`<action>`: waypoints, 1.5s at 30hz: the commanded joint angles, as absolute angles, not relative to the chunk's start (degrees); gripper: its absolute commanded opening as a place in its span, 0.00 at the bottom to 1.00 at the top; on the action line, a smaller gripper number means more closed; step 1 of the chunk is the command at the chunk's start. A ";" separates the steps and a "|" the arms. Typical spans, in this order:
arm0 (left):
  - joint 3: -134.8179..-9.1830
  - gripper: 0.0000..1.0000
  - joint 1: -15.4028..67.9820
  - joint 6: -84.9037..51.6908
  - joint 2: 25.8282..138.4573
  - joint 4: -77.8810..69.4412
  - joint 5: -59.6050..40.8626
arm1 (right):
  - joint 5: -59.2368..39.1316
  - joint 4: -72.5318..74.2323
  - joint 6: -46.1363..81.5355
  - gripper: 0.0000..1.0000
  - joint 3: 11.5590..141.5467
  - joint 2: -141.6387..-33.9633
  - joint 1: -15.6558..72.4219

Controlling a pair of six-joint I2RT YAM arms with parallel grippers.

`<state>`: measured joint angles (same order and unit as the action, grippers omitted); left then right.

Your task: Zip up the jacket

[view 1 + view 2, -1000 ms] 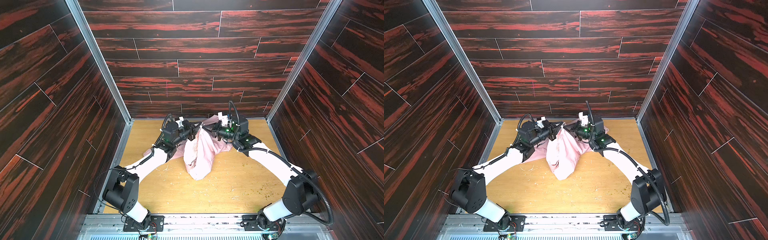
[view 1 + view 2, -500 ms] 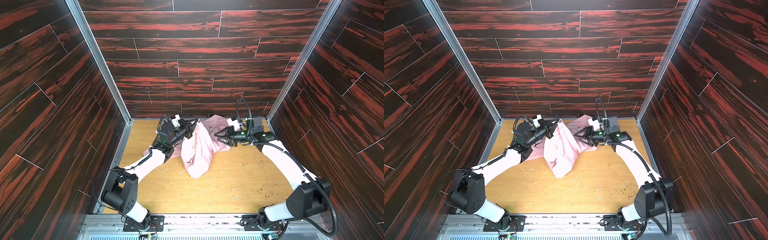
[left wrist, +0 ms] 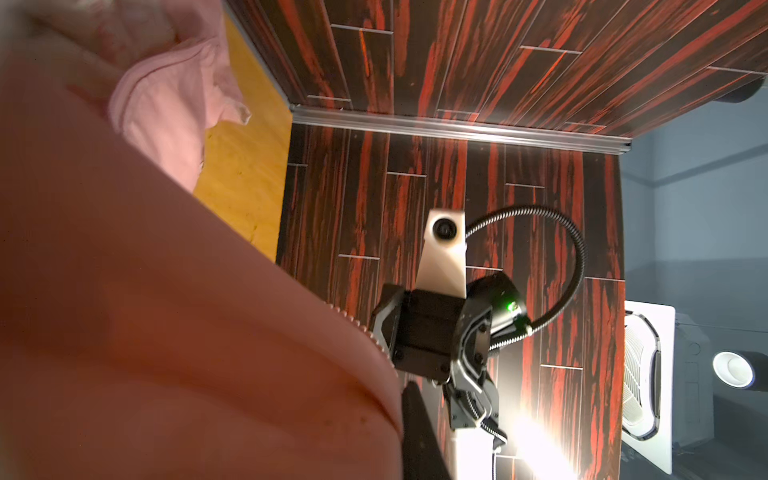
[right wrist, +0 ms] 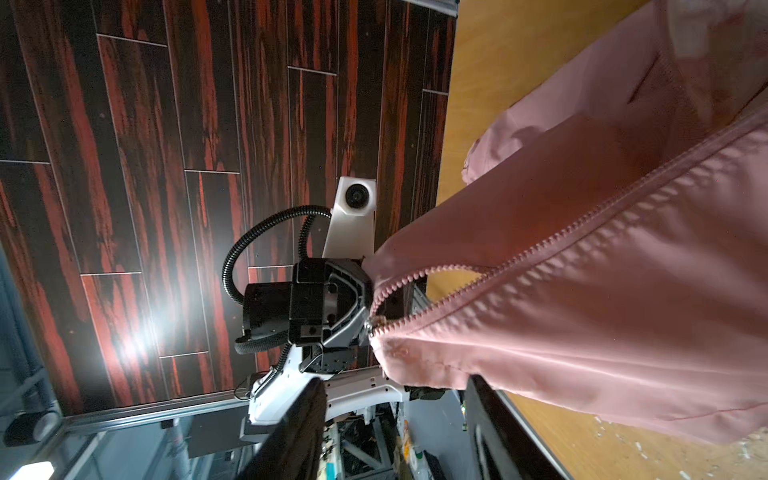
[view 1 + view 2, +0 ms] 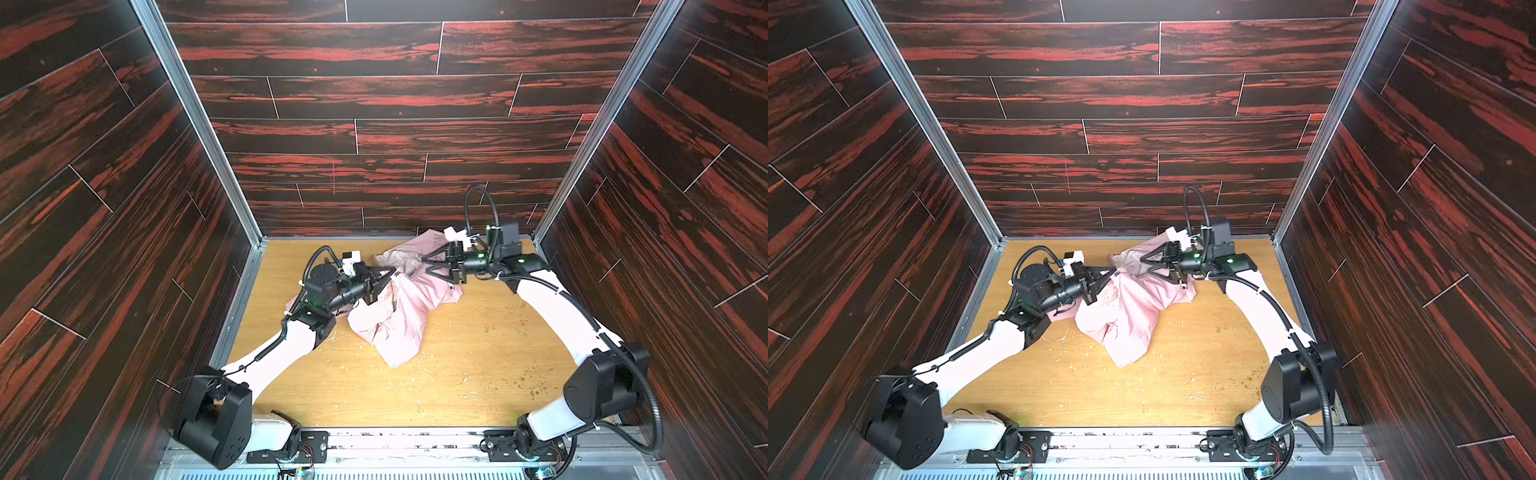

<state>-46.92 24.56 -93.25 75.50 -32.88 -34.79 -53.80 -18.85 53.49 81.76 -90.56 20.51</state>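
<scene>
Released within the last second, the right gripper (image 5: 424, 265) has been drawn back toward the right, and its jaws are now spread wide with nothing gripped. Nearest, a bare stretch of the wooden table (image 5: 415, 395) is seen, strewn with pale specks. Beyond it the pink jacket (image 5: 399, 324) is bunched at the table's middle, its lower fold resting on the wood. Further back, its zipper (image 4: 540, 245) end is held lifted, clenched by the left gripper (image 5: 392, 272), and the teeth just beside that grip are parted. Farthest, a fold lies near the back wall (image 5: 374, 187).
</scene>
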 commanded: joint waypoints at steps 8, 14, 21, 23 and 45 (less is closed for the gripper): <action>-37.32 0.00 24.32 -92.73 69.25 -23.08 -34.18 | -52.02 -22.72 51.33 0.56 79.07 -96.66 24.85; -32.21 0.05 24.33 -91.08 65.97 -19.63 -31.07 | -52.44 -25.22 48.73 0.56 77.72 -98.24 24.87; -26.97 0.12 25.20 -90.97 64.39 -20.01 -27.95 | -53.87 -25.14 48.54 0.56 77.69 -99.85 24.87; -26.04 0.14 25.78 -91.18 63.92 -19.71 -27.06 | -54.19 -25.15 48.35 0.56 77.74 -100.10 24.87; -22.00 0.49 32.56 -92.48 67.56 -22.31 -22.05 | -55.01 -25.14 48.61 0.55 78.49 -100.96 24.92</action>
<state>-23.20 31.22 -93.27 66.08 -20.08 -23.53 -53.84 -24.05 49.23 77.82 -98.41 24.71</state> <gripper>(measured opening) 0.486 0.552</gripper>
